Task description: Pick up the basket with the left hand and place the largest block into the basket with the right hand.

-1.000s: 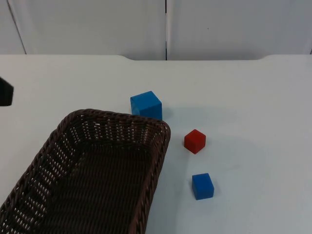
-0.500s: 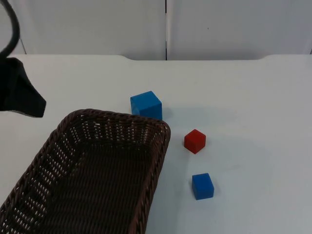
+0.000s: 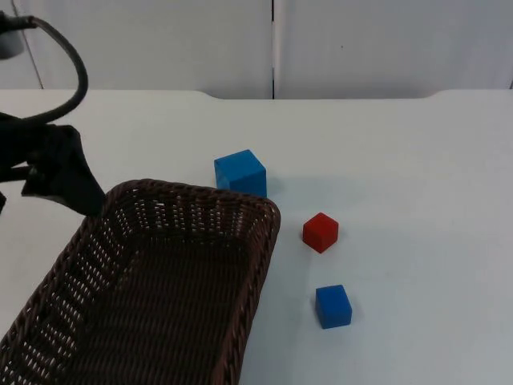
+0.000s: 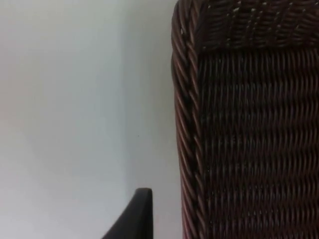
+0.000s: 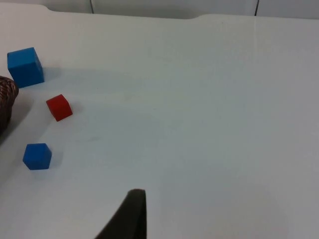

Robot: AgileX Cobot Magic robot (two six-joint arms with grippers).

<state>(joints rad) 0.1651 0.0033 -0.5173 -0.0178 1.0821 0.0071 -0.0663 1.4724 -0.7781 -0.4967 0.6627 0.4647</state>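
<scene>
The dark brown wicker basket (image 3: 192, 197) stands on the table at the front left, with nothing inside it. Just behind its far right corner sits the largest block, a blue cube (image 3: 240, 172). A red cube (image 3: 321, 232) and a small blue cube (image 3: 333, 305) lie to the basket's right. My left gripper (image 3: 78, 191) hangs at the basket's far left corner, just outside the rim (image 4: 185, 124). My right gripper (image 5: 131, 217) waits over bare table well to the right of the large blue cube (image 5: 25, 67), the red cube (image 5: 59, 107) and the small blue cube (image 5: 37, 156).
The white table ends at the grey partition wall (image 3: 272, 48) behind. Open table surface (image 3: 425, 208) stretches to the right of the blocks. The basket's corner (image 5: 6, 97) edges into the right wrist view.
My left arm has swung in from the picture's left edge towards the basket's far left corner. The basket and the three blocks have not moved.
</scene>
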